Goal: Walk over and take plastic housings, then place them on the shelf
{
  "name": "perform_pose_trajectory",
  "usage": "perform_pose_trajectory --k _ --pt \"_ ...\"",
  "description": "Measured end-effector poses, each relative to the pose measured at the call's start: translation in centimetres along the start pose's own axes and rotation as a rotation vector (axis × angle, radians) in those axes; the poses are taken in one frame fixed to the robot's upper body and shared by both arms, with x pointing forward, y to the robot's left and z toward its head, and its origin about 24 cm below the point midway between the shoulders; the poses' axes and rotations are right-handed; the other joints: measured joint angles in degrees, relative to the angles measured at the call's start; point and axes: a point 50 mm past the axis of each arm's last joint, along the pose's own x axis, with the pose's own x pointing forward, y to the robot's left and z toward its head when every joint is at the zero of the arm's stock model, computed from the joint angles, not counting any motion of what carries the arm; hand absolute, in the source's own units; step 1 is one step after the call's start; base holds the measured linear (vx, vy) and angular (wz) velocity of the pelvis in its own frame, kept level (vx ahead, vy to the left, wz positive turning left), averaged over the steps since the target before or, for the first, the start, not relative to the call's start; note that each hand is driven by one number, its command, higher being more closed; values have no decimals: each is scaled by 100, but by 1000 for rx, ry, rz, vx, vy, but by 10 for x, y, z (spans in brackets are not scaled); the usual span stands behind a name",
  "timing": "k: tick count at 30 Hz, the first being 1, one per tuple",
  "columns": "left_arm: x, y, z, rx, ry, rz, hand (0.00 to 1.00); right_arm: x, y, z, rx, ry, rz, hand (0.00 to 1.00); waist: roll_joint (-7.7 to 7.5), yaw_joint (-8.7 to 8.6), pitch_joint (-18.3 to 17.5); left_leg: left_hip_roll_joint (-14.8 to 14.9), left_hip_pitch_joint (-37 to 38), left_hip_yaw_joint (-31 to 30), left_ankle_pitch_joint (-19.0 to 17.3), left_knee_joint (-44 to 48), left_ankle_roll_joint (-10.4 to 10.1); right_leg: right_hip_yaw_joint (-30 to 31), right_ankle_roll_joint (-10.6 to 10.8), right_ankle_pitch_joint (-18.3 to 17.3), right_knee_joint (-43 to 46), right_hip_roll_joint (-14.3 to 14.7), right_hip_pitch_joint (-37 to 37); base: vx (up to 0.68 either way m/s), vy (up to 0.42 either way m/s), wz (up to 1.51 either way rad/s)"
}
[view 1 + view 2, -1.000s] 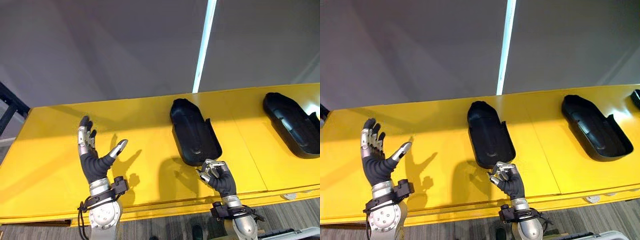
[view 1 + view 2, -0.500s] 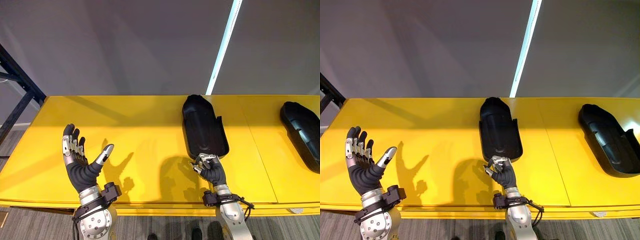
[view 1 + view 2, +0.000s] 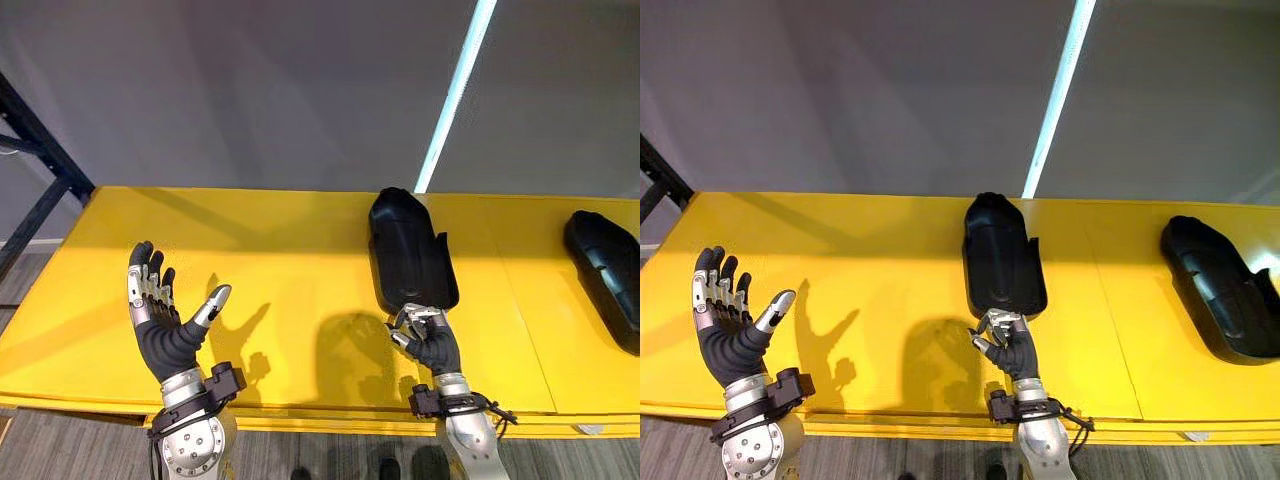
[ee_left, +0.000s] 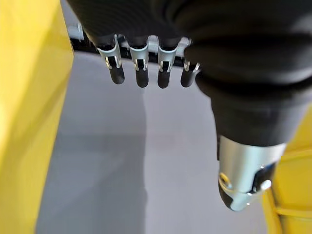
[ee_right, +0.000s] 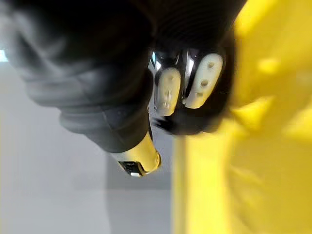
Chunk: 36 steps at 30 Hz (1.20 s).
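A black plastic housing [image 3: 410,250] lies open side up on the yellow table [image 3: 290,250], lengthwise away from me. A second black housing [image 3: 605,275] lies at the table's far right. My right hand [image 3: 432,348] hovers right at the near end of the middle housing with its fingers [image 5: 168,95] curled and nothing in them. My left hand [image 3: 160,330] is held up over the table's left part, palm inward, fingers [image 4: 139,73] straight and spread, empty.
A dark metal frame post [image 3: 40,150] slants at the far left past the table's corner. A grey wall with a bright light strip [image 3: 455,95] lies beyond the table. The table's front edge [image 3: 320,415] runs just before my wrists.
The camera has swung, so the whole scene shifted. My right hand has stayed at the near end of the middle housing, still curled. The left hand stays open.
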Motion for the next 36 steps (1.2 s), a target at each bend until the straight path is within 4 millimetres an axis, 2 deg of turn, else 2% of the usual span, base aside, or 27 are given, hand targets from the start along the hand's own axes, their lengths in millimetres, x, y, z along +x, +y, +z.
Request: perform_pose_trajectory --k 3,4,6,8,10,13,14,15,16,17,18,19,21,22,23,24,25,26,27,28,30,31,32,33,34,35,36 --pt "4 -14 5 -47 -34 -59 0 -2 -18 29 6 -127 -98 0 -35 -117 -28 43 163 347 -122 29 -11 351 0 1 12 68 -22 -19 14 -66" --pt "6 -21 7 -70 -49 -88 0 -3 -32 40 -8 -180 -165 0 -40 -145 -39 65 221 505 -176 61 -34 499 -1 3 15 101 -26 -7 2 -54" --pt "8 -36 11 -126 -78 -144 0 -11 -58 52 -64 -240 -313 0 -41 -309 -65 105 305 653 -245 108 -70 651 -3 4 13 150 -6 3 -12 -46" --pt "10 -46 12 -163 -93 -180 0 -19 -75 54 -119 -237 -417 0 -29 -425 -102 128 309 660 -259 127 -81 655 -4 4 12 172 3 -2 -25 -14" --pt "11 -58 12 -199 -105 -220 0 -29 -90 55 -172 -227 -522 0 -28 -467 -109 179 363 790 -289 137 -113 797 -6 5 13 235 0 -13 -23 -31" --pt "10 -58 5 -205 -77 -216 0 -33 -99 51 -211 -203 -612 0 -4 -393 -105 362 363 1174 -797 952 -118 1504 -11 9 179 424 -107 -9 -15 -115" --pt "10 -56 3 -194 -68 -208 0 -31 -100 45 -212 -185 -624 0 6 -360 -118 440 250 1047 -991 1420 -27 1818 -12 9 294 488 -168 -3 -56 -200" --pt "11 -51 1 -176 -67 -190 0 -28 -104 34 -202 -150 -651 0 93 -307 -107 401 -183 -36 -1391 2405 200 2451 -24 11 516 613 -458 0 -57 -190" --pt "11 -50 1 -177 -67 -187 0 -28 -104 32 -203 -144 -653 0 139 -279 -91 371 -244 -322 -1503 2542 216 2560 -23 11 561 659 -515 -50 41 -225" --pt "11 -49 1 -173 -66 -176 0 -28 -108 22 -209 -101 -661 0 351 -184 -58 239 -321 -1453 -1839 2897 166 3041 -7 2 774 910 -728 -40 71 -160" --pt "11 -49 0 -175 -63 -172 0 -30 -109 16 -208 -70 -664 0 416 -147 -36 207 -305 -1894 -1998 2971 95 3261 10 -10 913 1060 -836 -116 182 -223" --pt "11 -48 1 -176 -66 -160 0 -35 -108 9 -200 -26 -674 0 526 -76 -41 132 -246 -2366 -2234 3051 46 3654 77 -58 1287 1326 -1108 -148 186 -170" --pt "12 -52 3 -190 -78 -148 0 -46 -100 7 -175 9 -679 0 436 -189 37 -39 -347 -2289 -2403 3134 118 3948 162 -88 1621 1397 -1425 -180 204 -123" --pt "10 -56 5 -200 -87 -153 0 -51 -92 8 -149 19 -665 0 276 -156 131 -154 -472 -1935 -2426 3287 166 4243 319 96 1534 1351 -1544 -201 180 -90" --pt "9 -57 5 -196 -90 -156 0 -51 -89 10 -138 14 -653 0 241 -126 152 -151 -560 -1775 -2436 3377 207 4267 306 248 1313 1317 -1562 -286 199 -129" --pt "8 -59 8 -191 -105 -160 0 -46 -83 12 -101 -6 -629 0 164 -21 198 -105 -699 -1425 -2383 3426 287 3804 63 345 819 1033 -1602 -278 143 -111" --pt "8 -61 9 -194 -113 -166 0 -42 -81 12 -87 -15 -612 0 170 86 246 -9 -725 -1215 -2354 3411 327 3157 -137 220 787 873 -1737 -278 93 -150" --pt "9 -62 11 -200 -121 -169 0 -38 -74 8 -66 -10 -574 0 210 286 320 252 -717 -863 -2308 3396 289 1870 -172 179 1232 782 -1959 -226 52 -142" --pt "10 -61 12 -198 -127 -164 0 -33 -69 3 -50 4 -541 0 259 399 337 474 -648 -627 -2192 3259 213 1055 -300 24 1989 752 -2023 -187 24 -121" --pt "10 -60 12 -197 -131 -160 0 -30 -68 -1 -44 10 -532 0 262 413 336 572 -604 -566 -2122 3169 160 800 -359 -132 2388 697 -1994 -122 -37 -78" --pt "12 -56 13 -224 -137 -147 0 -17 -69 -18 -29 50 -521 0 273 421 290 888 -556 -434 -1896 2915 -41 128 -433 -874 3537 116 -1659 -74 -120 -52" --pt "12 -55 13 -237 -132 -146 0 -15 -68 -24 -23 69 -519 0 268 424 281 955 -570 -398 -1858 2884 -86 35 -388 -954 3663 -83 -1535 -47 -182 -58" --pt "11 -54 12 -261 -115 -149 0 -12 -66 -35 -15 113 -514 0 237 454 246 1046 -596 -277 -1796 2810 -197 -206 -379 -975 3741 -511 -1296 -5 -252 -68" --pt "10 -53 9 -275 -97 -153 0 -13 -65 -43 -11 155 -510 0 187 507 212 1117 -609 -130 -1723 2739 -328 -346 -282 -921 3522 -817 -1052 32 -378 -72" --pt "10 -53 8 -276 -89 -157 0 -13 -65 -46 -9 175 -508 0 154 532 193 1166 -617 -72 -1677 2683 -411 -369 81 -943 3230 -824 -927 57 -379 -71" --pt "10 -54 4 -278 -72 -162 0 -13 -64 -50 -9 195 -500 0 168 559 177 1259 -621 36 -1580 2552 -561 -574 391 -1098 2833 -700 -822 80 -419 -90" --pt "9 -55 -3 -275 -36 -164 0 -15 -65 -57 -24 233 -483 0 267 544 126 1466 -608 231 -1426 2309 -772 -832 191 -1270 2335 -417 -820 72 -338 -91"
